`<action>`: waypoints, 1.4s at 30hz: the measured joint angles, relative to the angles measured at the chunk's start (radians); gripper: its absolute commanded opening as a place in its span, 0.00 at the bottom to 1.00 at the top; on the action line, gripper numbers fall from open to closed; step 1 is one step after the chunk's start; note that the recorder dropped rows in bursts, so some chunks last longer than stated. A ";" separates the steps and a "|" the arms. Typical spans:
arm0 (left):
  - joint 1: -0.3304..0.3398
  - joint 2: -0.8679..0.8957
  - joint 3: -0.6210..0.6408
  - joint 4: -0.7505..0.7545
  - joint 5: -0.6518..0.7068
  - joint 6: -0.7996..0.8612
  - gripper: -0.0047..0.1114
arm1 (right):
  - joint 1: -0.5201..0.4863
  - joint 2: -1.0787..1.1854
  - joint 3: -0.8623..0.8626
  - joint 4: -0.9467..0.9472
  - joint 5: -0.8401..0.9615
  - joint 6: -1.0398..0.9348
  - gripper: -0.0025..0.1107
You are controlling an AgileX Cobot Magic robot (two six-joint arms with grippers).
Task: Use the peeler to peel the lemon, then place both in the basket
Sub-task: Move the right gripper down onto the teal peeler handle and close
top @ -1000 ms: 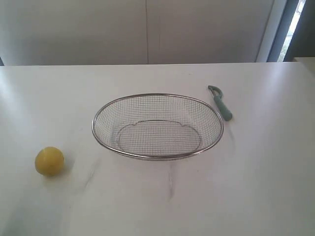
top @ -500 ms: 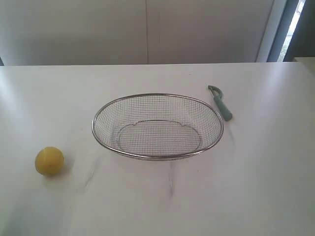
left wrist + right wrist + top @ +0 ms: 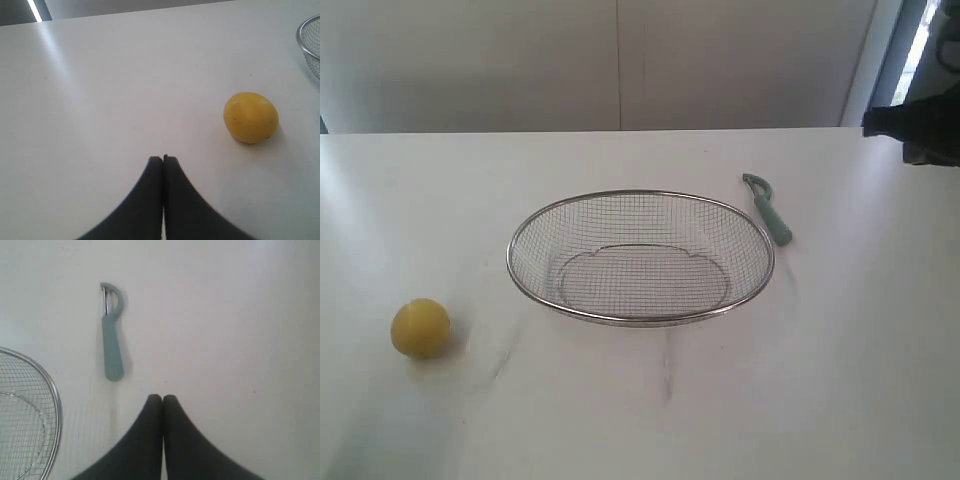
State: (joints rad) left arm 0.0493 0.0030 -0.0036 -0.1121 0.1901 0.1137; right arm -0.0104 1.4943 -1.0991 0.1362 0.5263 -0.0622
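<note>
The yellow lemon [image 3: 420, 328] lies on the white table at the front left; it also shows in the left wrist view [image 3: 250, 117]. The wire mesh basket [image 3: 640, 199] stands in the middle with nothing in it. Just right of its far rim lies the teal-handled peeler [image 3: 769, 210], blade end pointing away, also seen from the right wrist [image 3: 111, 335]. My left gripper [image 3: 163, 159] is shut, holds nothing, and hovers apart from the lemon. My right gripper [image 3: 162, 398] is shut and holds nothing, a short way from the peeler's handle end. A dark part of the right arm [image 3: 920, 120] shows at the right edge.
The basket's rim [image 3: 306, 39] cuts into the corner of the left wrist view, and its rim [image 3: 54, 400] lies beside the peeler in the right wrist view. A pale wall [image 3: 620, 60] runs behind the table's far edge.
A dark part of the right arm has come into the exterior view at the upper right edge. The lemon, basket and peeler have not moved.
</note>
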 measured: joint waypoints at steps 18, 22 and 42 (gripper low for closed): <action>0.000 0.000 0.000 0.000 0.000 0.000 0.04 | 0.141 0.658 -0.671 -0.033 0.223 -0.212 0.21; 0.000 0.000 0.000 0.000 0.000 0.000 0.04 | 0.156 0.708 -0.676 -0.037 0.239 -0.260 0.43; 0.000 0.000 0.000 0.000 0.000 0.000 0.04 | 0.160 0.735 -0.682 -0.054 0.287 -0.286 0.54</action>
State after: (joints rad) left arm 0.0493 0.0030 -0.0036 -0.1121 0.1901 0.1137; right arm 0.1499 2.2292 -1.7807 0.0822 0.8132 -0.3486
